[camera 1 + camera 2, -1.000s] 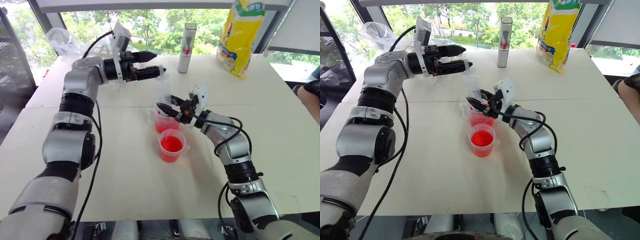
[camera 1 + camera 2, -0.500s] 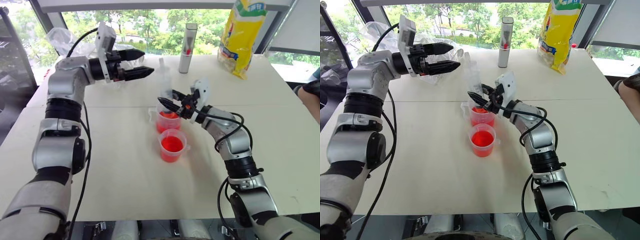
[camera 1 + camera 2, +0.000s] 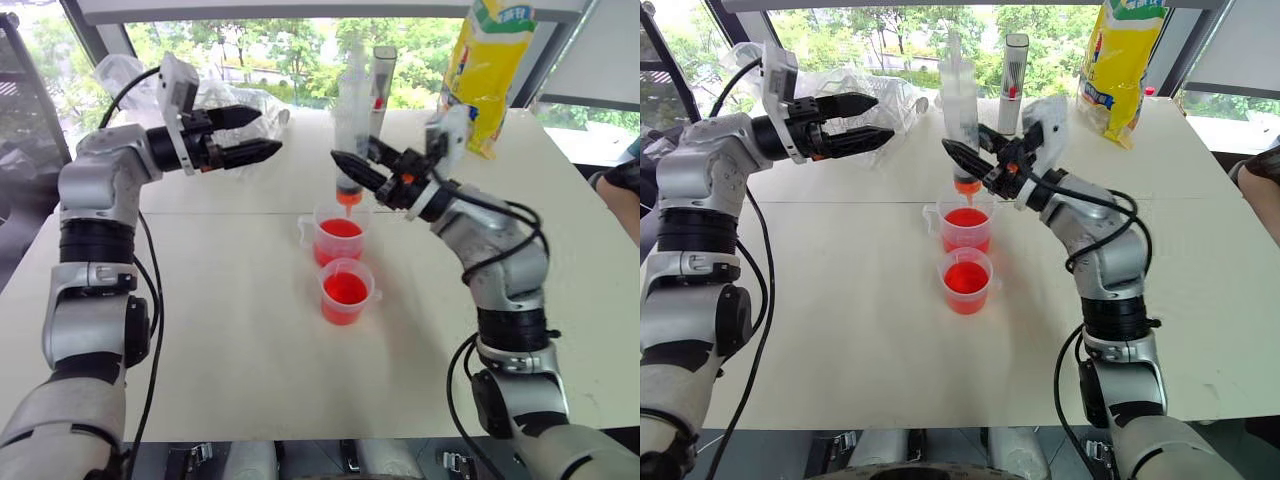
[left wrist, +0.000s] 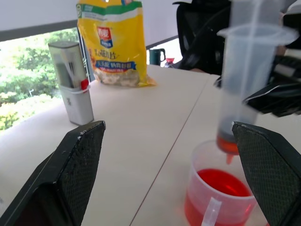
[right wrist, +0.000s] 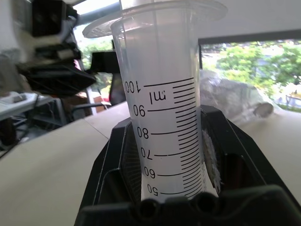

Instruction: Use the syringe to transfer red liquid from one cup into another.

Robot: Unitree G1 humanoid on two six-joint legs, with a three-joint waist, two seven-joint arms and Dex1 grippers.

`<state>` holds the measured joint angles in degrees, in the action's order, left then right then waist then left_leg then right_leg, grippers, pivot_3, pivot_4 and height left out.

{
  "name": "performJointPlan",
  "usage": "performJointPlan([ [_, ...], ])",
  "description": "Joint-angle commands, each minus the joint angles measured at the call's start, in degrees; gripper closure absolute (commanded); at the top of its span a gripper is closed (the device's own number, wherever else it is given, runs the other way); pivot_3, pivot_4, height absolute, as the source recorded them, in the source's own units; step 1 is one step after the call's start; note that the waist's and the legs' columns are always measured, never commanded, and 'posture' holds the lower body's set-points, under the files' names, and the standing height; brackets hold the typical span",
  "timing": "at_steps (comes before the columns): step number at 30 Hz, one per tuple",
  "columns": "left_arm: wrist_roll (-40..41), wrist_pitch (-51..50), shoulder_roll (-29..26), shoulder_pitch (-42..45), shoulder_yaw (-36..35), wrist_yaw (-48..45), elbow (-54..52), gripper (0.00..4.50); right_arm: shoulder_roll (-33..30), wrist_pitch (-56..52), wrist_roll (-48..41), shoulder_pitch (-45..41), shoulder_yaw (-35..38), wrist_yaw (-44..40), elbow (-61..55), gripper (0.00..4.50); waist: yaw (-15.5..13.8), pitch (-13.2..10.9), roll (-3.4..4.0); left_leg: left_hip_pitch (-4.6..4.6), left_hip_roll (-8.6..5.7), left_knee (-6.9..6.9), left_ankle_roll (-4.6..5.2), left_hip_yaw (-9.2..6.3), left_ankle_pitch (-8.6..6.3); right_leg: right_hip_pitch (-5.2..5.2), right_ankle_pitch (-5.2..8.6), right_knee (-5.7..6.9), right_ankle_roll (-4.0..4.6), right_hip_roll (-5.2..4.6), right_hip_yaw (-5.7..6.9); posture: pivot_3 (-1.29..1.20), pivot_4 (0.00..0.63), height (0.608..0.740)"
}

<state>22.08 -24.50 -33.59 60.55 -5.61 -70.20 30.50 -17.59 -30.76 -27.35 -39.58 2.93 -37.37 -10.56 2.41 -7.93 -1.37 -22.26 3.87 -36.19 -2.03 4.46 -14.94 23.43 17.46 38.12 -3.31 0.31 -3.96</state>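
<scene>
Risk: the syringe (image 3: 960, 100) hangs upright with its orange tip just above the far cup (image 3: 965, 228); if it swings sideways before reaching the near cup (image 3: 964, 282), drops could land on the white surface (image 3: 840, 330) between them.
Risk cause: the barrel looks nearly clear above the tip, so I judge it holds little; a loose pinch could also let it tilt.
Near cup: stands nearer the front edge of the surface, holding red liquid (image 3: 963, 277), just in front of the far cup.
Far cup: about half full of red liquid, handle toward the left edge.
Right gripper (image 3: 975, 160): its fingers are clamped tight around the lower barrel of the syringe.
Left gripper (image 3: 865, 120): its fingers are spread wide and hold nothing, well apart from the cups, toward the far left corner.
Far edge: grey cylinder (image 3: 1011, 70) and yellow bag (image 3: 1118, 60) stand upright.
</scene>
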Motion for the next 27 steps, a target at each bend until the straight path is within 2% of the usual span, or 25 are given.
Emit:
performJointPlan([
  [1, 1.8, -0.9, 0.2, 0.8, -0.8, 0.1, -2.9, 0.09, -2.4, -8.5, -11.9, -0.5, 4.1, 0.3, -12.3, 3.10, 0.0, 0.0, -0.01, 0.00, 0.00, 0.00, 0.00, -0.01, 0.00, 0.00, 0.00, 0.00, 0.00, 0.00, 0.00, 0.00, 0.150, 0.740],
  [5, 2.2, -1.2, 0.9, 1.8, -0.3, -0.3, -2.7, 0.09, -4.8, -15.0, -22.3, 0.3, 7.2, 1.7, -18.0, 3.10, 0.1, 0.0, -0.01, 0.03, 0.00, -0.01, 0.00, 0.00, 0.00, -0.02, 0.00, 0.00, 0.00, 0.01, 0.00, 0.00, 0.150, 0.740],
  [8, 2.6, -1.6, 2.1, 3.2, 0.5, -1.7, -2.8, 0.09, -7.0, -17.0, -27.1, 5.5, 7.9, 2.0, -22.8, 3.10, 0.0, 0.0, -0.03, 0.03, -0.01, 0.00, 0.01, -0.01, 0.00, -0.04, 0.00, -0.01, 0.00, 0.03, 0.02, 0.00, 0.150, 0.740],
  [15, 5.2, -6.2, 3.0, 4.1, 1.3, -4.4, -6.3, 0.09, -7.1, -10.8, -20.7, 14.2, 2.7, 2.0, -23.9, 3.10, 0.2, 0.0, -0.03, 0.05, -0.04, -0.02, 0.01, 0.00, 0.00, -0.05, 0.00, -0.03, 0.00, 0.07, -0.01, 0.00, 0.150, 0.740],
  [27, 16.5, -18.8, 1.6, 5.9, -0.8, -8.1, -14.7, 0.09, -7.2, -2.2, -13.2, 17.6, -2.1, -1.0, -20.7, 3.10, 0.1, 0.0, -0.03, 0.03, -0.04, -0.03, 0.01, -0.04, 0.00, -0.04, 0.00, -0.03, -0.01, 0.11, 0.00, 0.00, 0.150, 0.740],
])
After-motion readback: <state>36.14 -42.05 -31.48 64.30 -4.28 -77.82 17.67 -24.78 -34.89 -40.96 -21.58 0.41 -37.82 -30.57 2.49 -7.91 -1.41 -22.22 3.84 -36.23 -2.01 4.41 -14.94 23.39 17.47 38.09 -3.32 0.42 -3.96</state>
